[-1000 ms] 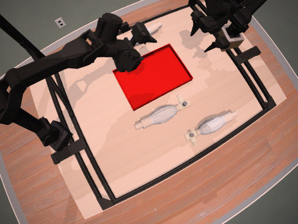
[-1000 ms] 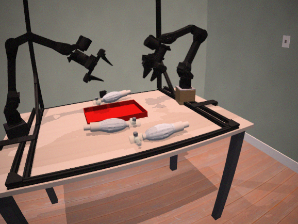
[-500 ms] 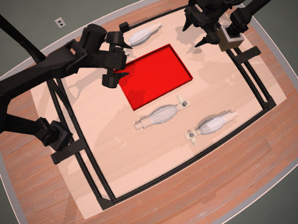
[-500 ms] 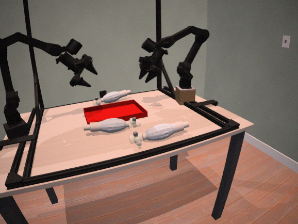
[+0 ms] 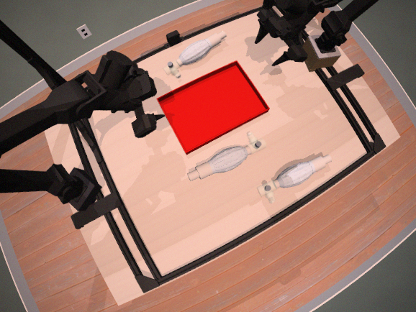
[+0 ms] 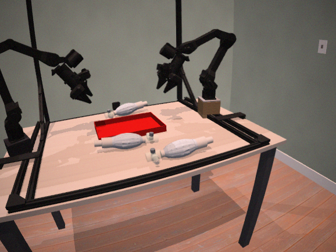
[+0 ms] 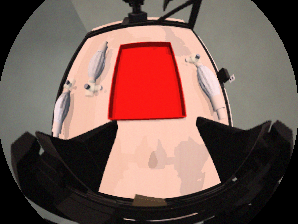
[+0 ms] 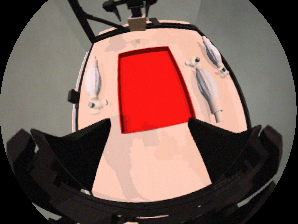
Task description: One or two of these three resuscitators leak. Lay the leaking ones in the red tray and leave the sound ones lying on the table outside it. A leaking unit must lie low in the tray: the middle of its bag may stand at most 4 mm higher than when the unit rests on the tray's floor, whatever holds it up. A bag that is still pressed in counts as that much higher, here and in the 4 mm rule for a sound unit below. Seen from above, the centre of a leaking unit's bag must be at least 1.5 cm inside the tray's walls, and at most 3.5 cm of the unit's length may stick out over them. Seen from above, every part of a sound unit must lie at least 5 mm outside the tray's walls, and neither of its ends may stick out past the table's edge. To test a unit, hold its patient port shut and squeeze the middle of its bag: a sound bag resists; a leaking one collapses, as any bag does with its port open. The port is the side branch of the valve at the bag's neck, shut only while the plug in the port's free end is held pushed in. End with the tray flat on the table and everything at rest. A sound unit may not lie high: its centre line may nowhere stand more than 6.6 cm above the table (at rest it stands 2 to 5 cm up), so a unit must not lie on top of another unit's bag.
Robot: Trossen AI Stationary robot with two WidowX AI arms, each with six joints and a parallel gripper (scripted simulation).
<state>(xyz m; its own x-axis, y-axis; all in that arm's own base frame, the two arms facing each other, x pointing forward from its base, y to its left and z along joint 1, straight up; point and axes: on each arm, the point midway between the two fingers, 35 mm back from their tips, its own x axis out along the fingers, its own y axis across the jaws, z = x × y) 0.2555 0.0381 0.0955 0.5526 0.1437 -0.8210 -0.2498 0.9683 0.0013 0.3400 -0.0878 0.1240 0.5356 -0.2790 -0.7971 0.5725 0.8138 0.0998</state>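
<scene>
You have both hands released: the left hand [image 5: 265, 54] [image 6: 161, 90] [image 7: 158, 122] and the right hand [image 5: 159, 101] [image 6: 91, 99] [image 8: 150, 122] hang above the bench [image 5: 201, 216] [image 6: 72, 165], fingers spread and gripping nothing. All three resuscitators lie outside the red tray [image 5: 216, 108] [image 6: 125, 126] [image 7: 147, 82] [image 8: 150, 90], which is bare. The far resuscitator [image 5: 195, 51] [image 6: 125, 108] [image 7: 209, 84] [image 8: 93, 81] lies behind it, the middle resuscitator [image 5: 229, 159] [image 6: 128, 141] [image 7: 96, 66] [image 8: 207, 85] in front, and the outer resuscitator [image 5: 296, 173] [image 6: 180, 148] [image 7: 61, 111] [image 8: 213, 50] towards the front rail [image 5: 234, 241] [image 6: 96, 190]. Their looks don't tell you which leak, so keeping them all out makes sense until you've tested them. Each likely needs one hand on the plug and one squeezing the bag.

Mind what stands around. The black block [image 5: 173, 37] [image 6: 115, 105] [image 7: 223, 75] [image 8: 73, 95] on the back rail crowds the far unit; the outer one's side branch faces the front rail. The middle and far side branches face the tray, so its wall may hamper your fingers at those plugs.

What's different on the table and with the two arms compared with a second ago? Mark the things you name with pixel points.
The right gripper [image 5: 157, 103] [image 6: 91, 99] [image 8: 150, 122] drew back from above the red tray [image 5: 216, 106] [image 6: 128, 125] [image 7: 147, 82] [image 8: 152, 92] towards its base, lower and turned. The left gripper [image 5: 265, 54] [image 6: 161, 90] [image 7: 158, 122] edged down towards the tray. Nothing was grasped or released; tray and all three resuscitators [image 5: 196, 51] [image 5: 228, 159] [image 5: 296, 173] stayed put.
</scene>
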